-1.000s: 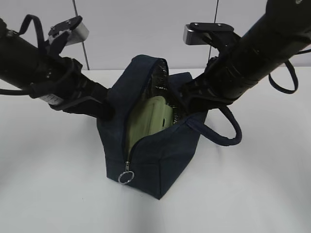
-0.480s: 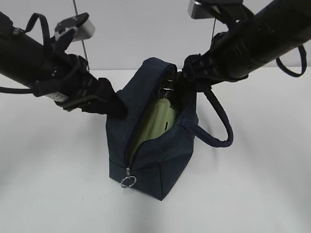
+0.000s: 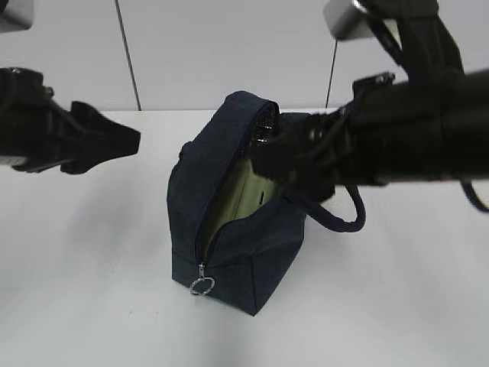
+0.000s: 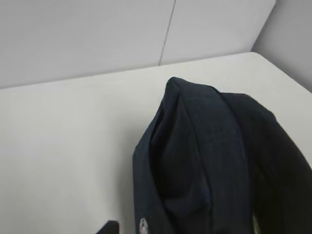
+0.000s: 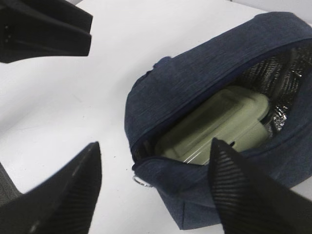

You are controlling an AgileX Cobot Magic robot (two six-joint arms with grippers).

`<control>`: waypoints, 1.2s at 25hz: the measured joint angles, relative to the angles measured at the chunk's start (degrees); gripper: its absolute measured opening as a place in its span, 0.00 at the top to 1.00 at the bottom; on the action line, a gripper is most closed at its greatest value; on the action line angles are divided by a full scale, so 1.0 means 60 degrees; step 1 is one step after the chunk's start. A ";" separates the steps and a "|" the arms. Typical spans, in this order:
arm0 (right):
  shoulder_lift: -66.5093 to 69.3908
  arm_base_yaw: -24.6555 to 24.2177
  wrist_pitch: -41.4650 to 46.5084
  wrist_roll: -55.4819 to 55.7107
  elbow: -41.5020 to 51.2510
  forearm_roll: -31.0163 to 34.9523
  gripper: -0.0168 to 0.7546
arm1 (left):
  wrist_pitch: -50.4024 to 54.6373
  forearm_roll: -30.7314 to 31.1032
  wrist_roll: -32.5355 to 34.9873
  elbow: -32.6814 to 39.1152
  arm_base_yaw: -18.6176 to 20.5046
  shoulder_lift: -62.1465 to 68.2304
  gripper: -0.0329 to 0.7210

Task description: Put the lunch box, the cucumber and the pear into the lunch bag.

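The navy lunch bag stands upright mid-table, its zipper open and its ring pull hanging low at the front. The pale green lunch box stands on edge inside it against the foil lining; the right wrist view shows it too. My right gripper hovers over the bag's mouth, open and empty, its fingers spread wide over the bag. My left gripper is off to the bag's left, clear of it. Only one fingertip shows beside the bag. Cucumber and pear are out of view.
One loop handle hangs off the bag's right side. The white table ends at a pale panelled wall behind. The left gripper shows dark at the top left of the right wrist view.
My left gripper let go of the bag's left side and drew back to the left. My right arm swung higher across the bag's mouth. The bag stands upright.
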 joint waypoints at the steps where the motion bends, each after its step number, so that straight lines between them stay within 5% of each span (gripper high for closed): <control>1: -0.0162 0.0415 -0.0549 -0.0447 0.0452 0.0490 0.29 | -0.0245 -0.0233 0.0252 0.0336 0.0000 -0.0214 0.48; 4: -0.0390 0.1500 -0.1756 -0.1328 0.1438 0.1398 0.29 | -0.0705 -0.0524 0.0600 0.1093 0.0000 -0.0650 0.48; 13: 0.0871 0.3753 -0.4415 -0.1092 0.2391 0.1576 0.33 | -0.1196 -0.0645 0.0719 0.1902 0.0000 -0.0943 0.48; 23: 0.3790 0.3817 -0.6973 0.4671 0.2391 -0.2820 0.33 | -0.1239 -0.0916 0.0719 0.1912 0.0000 -0.1019 0.51; 30: 0.5596 0.3817 -0.8459 0.5700 0.2332 -0.3846 0.33 | -0.1267 -0.1261 0.0719 0.1912 0.0000 -0.1019 0.52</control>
